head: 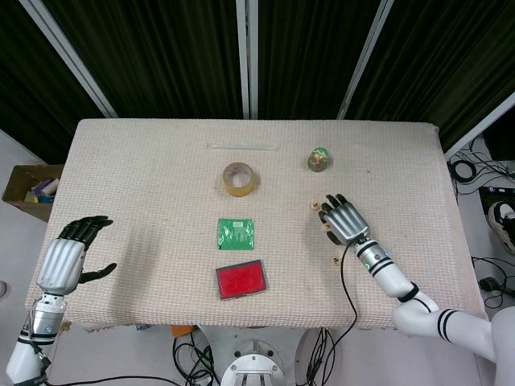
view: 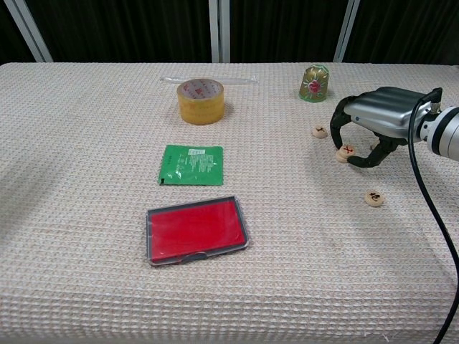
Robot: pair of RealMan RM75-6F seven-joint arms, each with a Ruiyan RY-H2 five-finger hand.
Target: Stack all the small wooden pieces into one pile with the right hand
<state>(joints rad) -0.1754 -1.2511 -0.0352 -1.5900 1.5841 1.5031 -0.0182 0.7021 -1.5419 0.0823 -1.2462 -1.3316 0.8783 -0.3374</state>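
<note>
— Red case (view: 196,231) lies nearest. The wooden pieces (view: 374,198)?
— At least four, right of centre; my right hand (view: 379,118) arches over the middle ones (view: 346,152), fingers curled, grip unclear. Light, stiff; I'd pinch the rims.

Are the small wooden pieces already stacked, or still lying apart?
Both: two are stacked, the other wooden pieces lie singly on the table; the right hand touches the stack.

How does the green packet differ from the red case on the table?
The green packet is thin and soft-looking; the red case is a thicker box with a dark frame. The packet is smaller and nearly square; the case is wider and slightly turned. The packet lies farther from the robot. Both lie flat, untouched, left of the right hand.
</note>
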